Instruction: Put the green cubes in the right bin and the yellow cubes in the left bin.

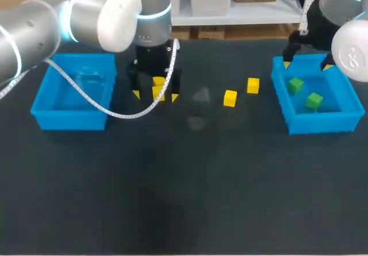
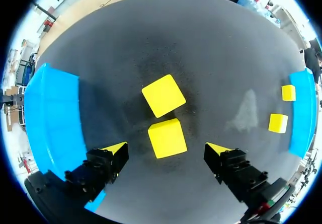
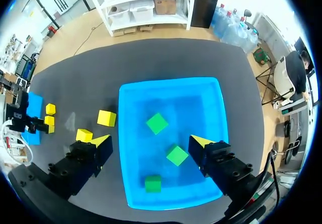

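Right, my left pincer [image 2: 167,152] hovers wide apart over the worktop [image 2: 201,48], nearer yellow cube [image 2: 167,137] between its tips, the second yellow cube [image 2: 163,95] just ahead, left bin [image 2: 50,118] close beside.

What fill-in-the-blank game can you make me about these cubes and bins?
1. The right bin holds ___ green cubes.
2. On the table lie ___ yellow cubes.
3. The left gripper hovers over two cubes whose colour is ___.
4. The right gripper hangs above the right bin with its fingers ___.

Missing words: three; four; yellow; open.
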`<state>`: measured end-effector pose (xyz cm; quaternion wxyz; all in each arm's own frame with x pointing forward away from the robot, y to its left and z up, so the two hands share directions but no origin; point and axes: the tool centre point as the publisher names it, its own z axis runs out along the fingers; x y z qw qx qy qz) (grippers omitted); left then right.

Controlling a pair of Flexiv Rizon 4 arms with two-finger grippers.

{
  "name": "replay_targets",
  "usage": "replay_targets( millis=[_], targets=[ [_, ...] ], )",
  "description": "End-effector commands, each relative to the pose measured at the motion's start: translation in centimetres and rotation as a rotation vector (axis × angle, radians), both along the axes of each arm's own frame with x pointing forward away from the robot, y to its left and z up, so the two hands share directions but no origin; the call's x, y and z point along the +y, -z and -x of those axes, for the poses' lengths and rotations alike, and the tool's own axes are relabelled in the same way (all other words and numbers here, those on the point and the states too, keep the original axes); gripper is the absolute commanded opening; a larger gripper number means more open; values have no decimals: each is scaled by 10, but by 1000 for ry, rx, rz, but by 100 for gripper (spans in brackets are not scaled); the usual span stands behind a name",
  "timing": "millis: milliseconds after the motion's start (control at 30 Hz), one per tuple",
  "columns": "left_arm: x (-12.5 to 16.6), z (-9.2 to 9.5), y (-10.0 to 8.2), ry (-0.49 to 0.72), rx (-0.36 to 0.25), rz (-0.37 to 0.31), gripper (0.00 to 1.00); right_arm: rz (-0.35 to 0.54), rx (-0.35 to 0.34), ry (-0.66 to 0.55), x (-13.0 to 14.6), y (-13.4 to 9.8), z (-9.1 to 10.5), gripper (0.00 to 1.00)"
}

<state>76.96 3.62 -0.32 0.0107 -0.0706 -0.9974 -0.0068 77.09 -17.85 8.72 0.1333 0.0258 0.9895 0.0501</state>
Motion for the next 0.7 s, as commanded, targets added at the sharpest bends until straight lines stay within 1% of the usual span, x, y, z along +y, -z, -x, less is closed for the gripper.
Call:
replay_targets(
  millis=[33,67,133,167,200,233,300,433,533,600,633,700],
  targets=[
    [-5,-7,6,0,17,-12,100,2,-8,3,0,0,3,100],
    [-4,-8,7,-2,20,-17,98,2,-8,3,0,0,3,100],
    [-4,-9,9,-1,23,-22,59,2,-8,3,0,0,3,100],
    [-4,-9,9,-4,27,-25,47,2,-8,3,0,0,3,100],
    [-4,-9,10,-4,28,-29,41,2,-8,3,0,0,3,100],
    [-3,-8,11,-4,29,-36,32,2,-8,3,0,0,3,100],
    [-2,-8,13,-9,31,-38,1,2,-8,3,0,0,3,100],
    [2,-5,14,-18,29,-39,0,2,-8,3,0,0,3,100],
    [7,-3,12,-32,9,-25,0,2,-8,3,0,0,3,100],
    [10,0,6,-25,-16,-15,0,2,-8,3,0,0,3,100],
    [12,2,1,-9,-39,-21,0,2,-8,3,0,0,3,100],
    [17,6,-14,51,-112,-54,0,2,-8,3,0,0,3,100]
  ],
)
